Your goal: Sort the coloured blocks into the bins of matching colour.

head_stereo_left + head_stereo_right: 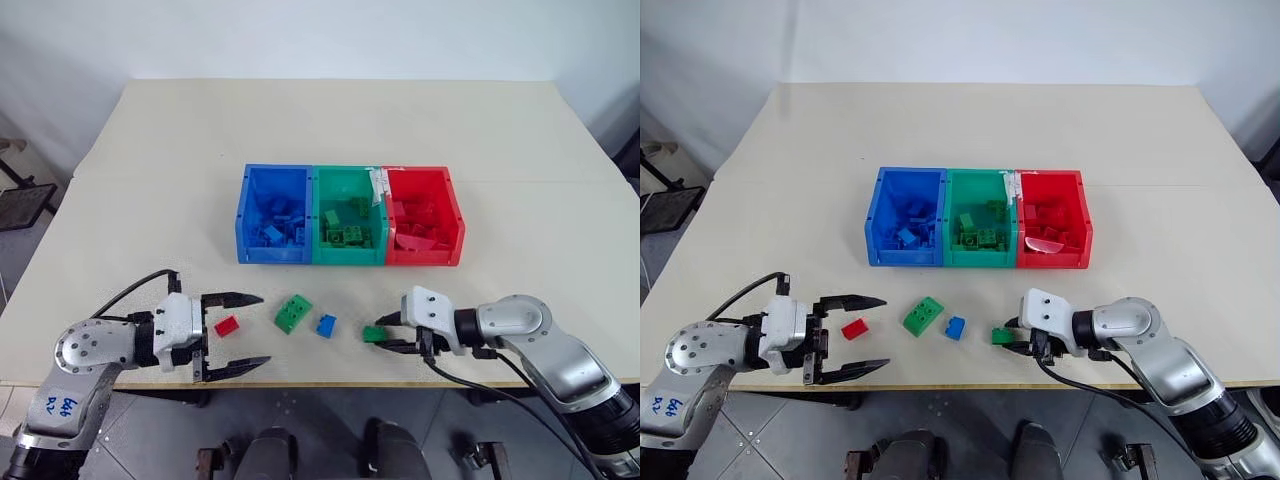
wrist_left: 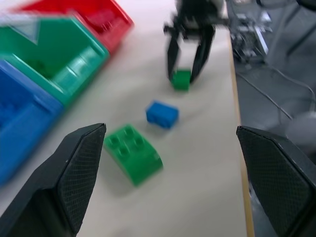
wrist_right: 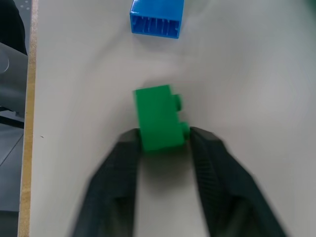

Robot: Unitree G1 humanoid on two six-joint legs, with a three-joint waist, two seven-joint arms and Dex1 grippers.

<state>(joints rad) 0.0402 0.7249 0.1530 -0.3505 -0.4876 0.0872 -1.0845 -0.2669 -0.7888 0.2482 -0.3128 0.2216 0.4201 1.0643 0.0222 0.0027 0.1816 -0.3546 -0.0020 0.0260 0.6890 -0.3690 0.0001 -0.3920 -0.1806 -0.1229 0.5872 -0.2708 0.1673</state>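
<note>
The right claw (image 1: 385,334) pinches a small green block (image 1: 373,333) on the counter (image 1: 520,130); next, lift it to the green bin (image 1: 349,255). The left claw (image 1: 232,332) gapes wide.

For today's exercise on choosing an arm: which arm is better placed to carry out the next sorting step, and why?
The right. The right gripper is already shut on the small green block at the table's near edge, with the green bin just ahead. The left gripper stands open, holding nothing, beside the red block.
</note>
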